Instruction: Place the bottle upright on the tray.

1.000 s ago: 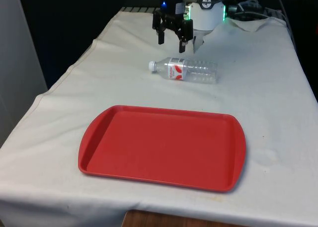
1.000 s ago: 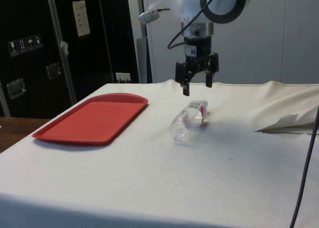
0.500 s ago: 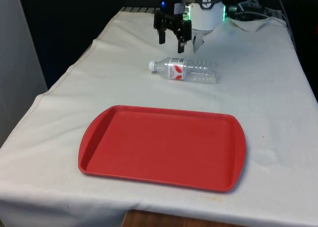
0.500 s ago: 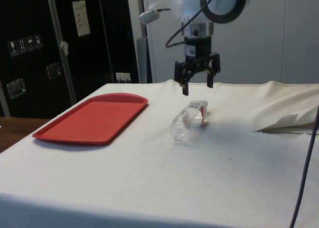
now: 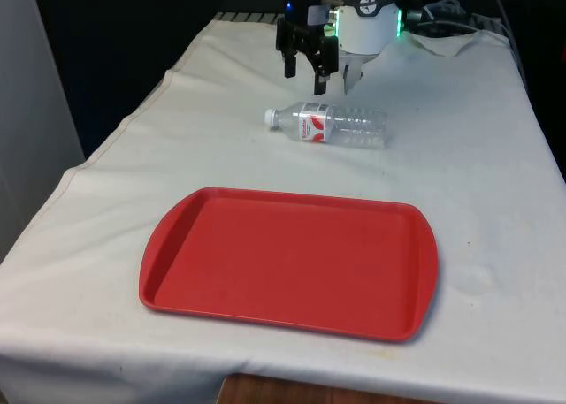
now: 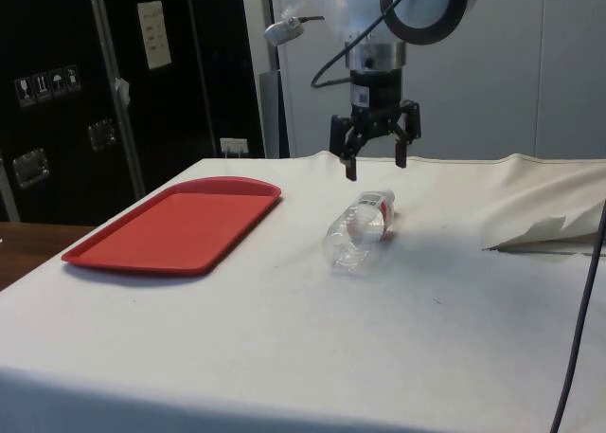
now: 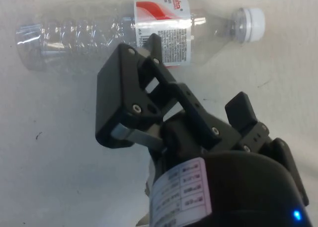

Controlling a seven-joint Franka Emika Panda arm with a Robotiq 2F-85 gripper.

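Note:
A clear plastic bottle [image 5: 329, 125] with a white cap and a red-and-white label lies on its side on the white cloth, cap towards the front view's left. The side view has the bottle [image 6: 358, 229] end-on, and it lies lengthwise in the wrist view [image 7: 124, 31]. My gripper [image 5: 304, 79] hangs open just above and behind the bottle, with nothing between its fingers [image 6: 376, 168] [image 7: 196, 70]. The red tray [image 5: 292, 254] [image 6: 180, 225] lies empty on the near part of the table, apart from the bottle.
The cloth is rumpled into a fold [image 5: 442, 41] at the far right beside the robot base [image 6: 549, 234]. A black cable [image 6: 582, 310] hangs at the side view's right edge. Bare cloth surrounds the bottle and tray.
My gripper has turned slightly above the bottle. The bottle and the tray have not moved.

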